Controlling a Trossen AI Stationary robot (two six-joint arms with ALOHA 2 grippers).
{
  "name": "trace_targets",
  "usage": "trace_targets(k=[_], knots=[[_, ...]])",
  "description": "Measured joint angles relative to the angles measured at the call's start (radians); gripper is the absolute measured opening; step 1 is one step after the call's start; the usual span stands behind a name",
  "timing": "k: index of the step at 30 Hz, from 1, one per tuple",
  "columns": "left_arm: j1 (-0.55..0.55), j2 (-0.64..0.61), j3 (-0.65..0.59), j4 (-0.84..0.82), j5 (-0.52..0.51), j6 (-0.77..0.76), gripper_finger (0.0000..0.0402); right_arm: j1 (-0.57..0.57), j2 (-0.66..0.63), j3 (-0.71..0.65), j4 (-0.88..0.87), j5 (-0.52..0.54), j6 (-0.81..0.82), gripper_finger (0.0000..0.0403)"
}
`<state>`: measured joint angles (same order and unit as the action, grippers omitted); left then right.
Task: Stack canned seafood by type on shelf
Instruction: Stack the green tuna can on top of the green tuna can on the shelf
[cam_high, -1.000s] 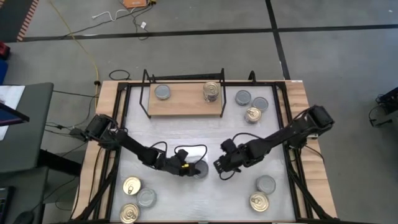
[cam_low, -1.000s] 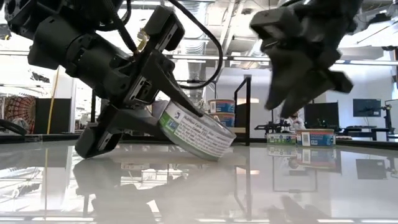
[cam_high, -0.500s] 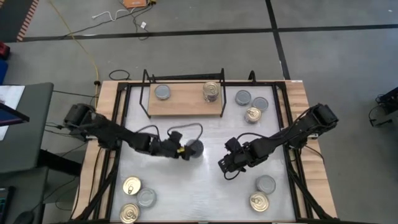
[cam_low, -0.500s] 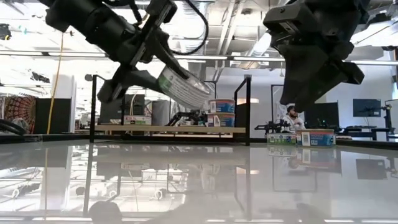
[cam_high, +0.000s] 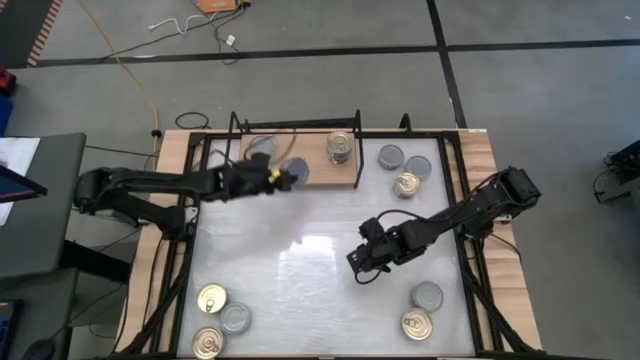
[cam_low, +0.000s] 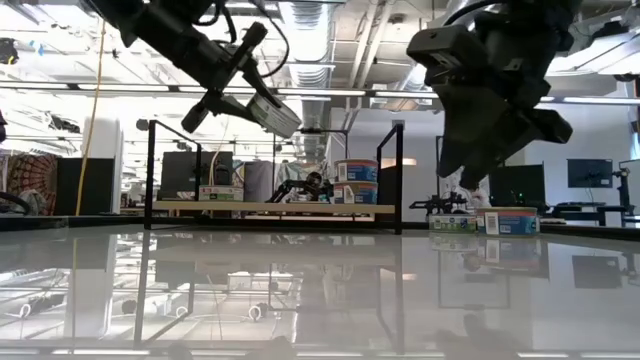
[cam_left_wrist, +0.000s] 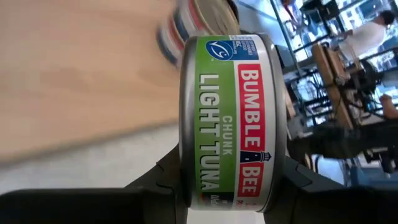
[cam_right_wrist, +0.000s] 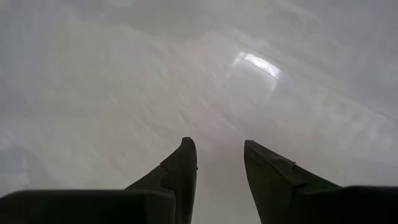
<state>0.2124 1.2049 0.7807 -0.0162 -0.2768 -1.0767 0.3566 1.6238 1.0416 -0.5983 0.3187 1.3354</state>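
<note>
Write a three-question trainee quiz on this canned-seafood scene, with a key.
1. True or false: the left hand holds a Bumble Bee light tuna can.
2. In the high view, where is that can? A) on the white tabletop B) in the air at the shelf's front edge C) stacked on the gold-topped cans
3. Fill in: the right hand hangs over the bare white tabletop with its fingers apart and ____ between them.

Key: 1 true: the fingers clamp the can's two flat ends. 2 B: it is at the wooden shelf, not yet set down. 3 nothing.
</note>
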Motion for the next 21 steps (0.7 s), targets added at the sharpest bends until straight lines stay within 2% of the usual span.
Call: trace_targets(k=[5,11,15,21], knots=[[0.104,-0.006,0.0,-0.004,0.09,0.037,0.0128,-0.045,0.0,0.0,0.003,0.0,0.0,0.0157],[0.135,0.007,0.0,0.012,0.019,0.047,0.0128,-0.1,0.0,0.0,0.002,-0.002,-0.007,0.0158],[0.202,0.007,0.025,0.017,0.032,0.111,0.0128,-0.131,-0.001,0.0,0.009,-0.038,-0.085,0.0158],[0.317,0.037,0.226,-0.244,0.115,0.318,0.0128,-0.181,-0.001,0.0,0.009,-0.1,-0.257,0.0158]])
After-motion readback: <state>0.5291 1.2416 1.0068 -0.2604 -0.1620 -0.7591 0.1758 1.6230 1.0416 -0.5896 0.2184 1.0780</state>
